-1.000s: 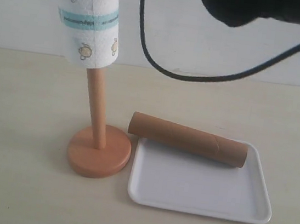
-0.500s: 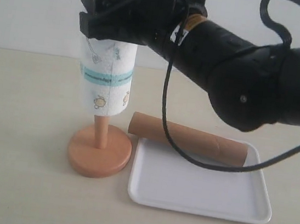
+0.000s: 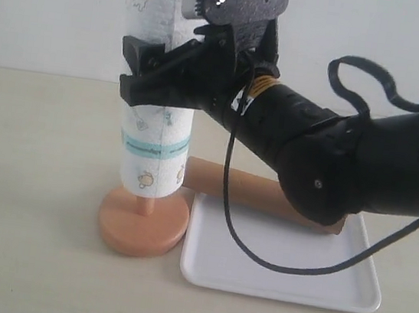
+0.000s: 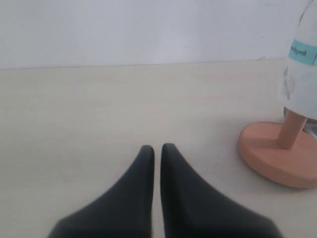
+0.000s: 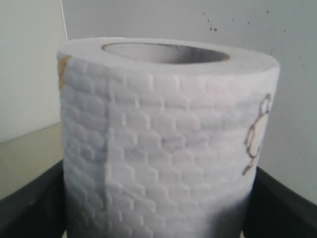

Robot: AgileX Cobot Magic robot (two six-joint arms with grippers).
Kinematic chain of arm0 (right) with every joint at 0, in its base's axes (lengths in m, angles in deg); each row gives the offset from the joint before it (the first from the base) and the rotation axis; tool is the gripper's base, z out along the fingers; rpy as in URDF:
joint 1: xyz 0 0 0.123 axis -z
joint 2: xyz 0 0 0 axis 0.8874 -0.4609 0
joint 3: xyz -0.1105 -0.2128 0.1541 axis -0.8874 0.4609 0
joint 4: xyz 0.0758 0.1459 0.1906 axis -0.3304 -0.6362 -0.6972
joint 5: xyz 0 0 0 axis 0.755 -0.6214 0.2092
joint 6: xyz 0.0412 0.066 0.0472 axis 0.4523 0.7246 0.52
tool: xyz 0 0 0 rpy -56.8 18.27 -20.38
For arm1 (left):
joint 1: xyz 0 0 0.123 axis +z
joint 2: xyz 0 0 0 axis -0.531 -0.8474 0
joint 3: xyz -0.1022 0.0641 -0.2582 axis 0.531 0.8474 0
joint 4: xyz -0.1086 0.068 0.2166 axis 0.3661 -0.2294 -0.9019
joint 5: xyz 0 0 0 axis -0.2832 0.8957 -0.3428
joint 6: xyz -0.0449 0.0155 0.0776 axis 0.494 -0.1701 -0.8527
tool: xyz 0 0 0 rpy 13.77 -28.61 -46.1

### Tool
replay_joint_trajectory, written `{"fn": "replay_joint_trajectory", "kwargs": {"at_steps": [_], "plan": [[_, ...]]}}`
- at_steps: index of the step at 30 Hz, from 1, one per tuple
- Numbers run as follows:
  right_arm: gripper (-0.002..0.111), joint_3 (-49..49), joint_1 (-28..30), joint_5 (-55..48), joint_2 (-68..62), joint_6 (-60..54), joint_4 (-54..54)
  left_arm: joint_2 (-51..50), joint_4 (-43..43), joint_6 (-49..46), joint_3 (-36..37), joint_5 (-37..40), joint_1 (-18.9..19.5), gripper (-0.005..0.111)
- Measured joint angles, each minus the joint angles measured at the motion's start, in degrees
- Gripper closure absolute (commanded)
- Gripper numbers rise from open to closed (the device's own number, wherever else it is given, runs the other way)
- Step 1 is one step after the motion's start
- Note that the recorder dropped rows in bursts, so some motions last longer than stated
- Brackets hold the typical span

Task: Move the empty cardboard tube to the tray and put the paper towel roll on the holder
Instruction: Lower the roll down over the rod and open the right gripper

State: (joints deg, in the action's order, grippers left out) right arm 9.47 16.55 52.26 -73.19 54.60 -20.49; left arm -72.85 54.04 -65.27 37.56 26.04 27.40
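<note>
Pale table (image 3: 19, 255) and white wall behind; my right gripper (image 3: 155, 72) is clamped around the paper towel roll (image 3: 148, 156), which is threaded over the post of the holder (image 3: 142, 225), a short piece of post showing under it. I see the left gripper (image 4: 157, 151) with jaws pressed together over bare table near the holder; the empty cardboard tube (image 3: 236, 187) lies across the far rim of the tray (image 3: 278, 277).

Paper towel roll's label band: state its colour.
Teal: the label band on the paper towel roll shows best in the exterior view.
</note>
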Motion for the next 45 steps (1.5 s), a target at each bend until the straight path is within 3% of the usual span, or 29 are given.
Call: {"fn": "replay_joint_trajectory", "kwargs": {"at_steps": [11, 14, 19, 29, 39, 45], "plan": [[0.105, 0.0, 0.0, 1.74, -6.23, 0.49, 3.0, 0.0, 0.0, 0.0, 0.0, 0.0, 0.0, 0.103], [0.09, 0.0, 0.0, 1.9, -6.37, 0.49, 3.86, 0.0, 0.0, 0.0, 0.0, 0.0, 0.0, 0.103], [0.047, 0.0, 0.0, 1.5, -6.37, 0.6, 4.27, 0.0, 0.0, 0.0, 0.0, 0.0, 0.0, 0.103], [0.017, 0.0, 0.0, 2.73, -6.37, 0.76, 4.38, 0.0, 0.0, 0.0, 0.0, 0.0, 0.0, 0.103], [0.014, 0.0, 0.0, 3.14, -6.37, 0.98, 4.51, 0.0, 0.0, 0.0, 0.0, 0.0, 0.0, 0.103], [0.014, 0.0, 0.0, -2.31, -3.92, 0.98, 4.51, 0.0, 0.0, 0.0, 0.0, 0.0, 0.0, 0.103]]}}
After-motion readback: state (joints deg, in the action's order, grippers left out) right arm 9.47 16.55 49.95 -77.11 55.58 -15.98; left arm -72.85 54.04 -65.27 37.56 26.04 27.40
